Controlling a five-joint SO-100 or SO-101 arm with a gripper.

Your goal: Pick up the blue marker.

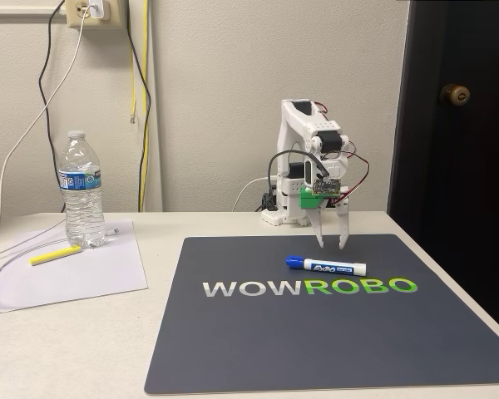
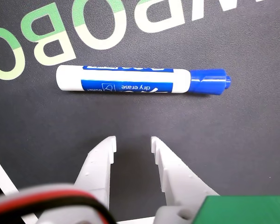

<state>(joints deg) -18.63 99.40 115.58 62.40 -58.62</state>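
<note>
White arm point(image 1: 303, 133), green camera mount, red and black wires, white hand point(image 1: 332, 243).

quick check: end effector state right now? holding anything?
End effector: open, holding nothing; its fingers hang above the mat, short of the blue marker.

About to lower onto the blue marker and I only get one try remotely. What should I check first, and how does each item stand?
1. Gripper open: ok, a gap shows between the fingers.
2. Blue marker lying flat on the mat: ok.
3. Gripper above the marker: not ok; in the wrist view the fingertips stop short of the barrel.
4. Gap wide enough for the barrel: cannot tell.
5. Water bottle and yellow highlighter away from the marker: ok.
</note>
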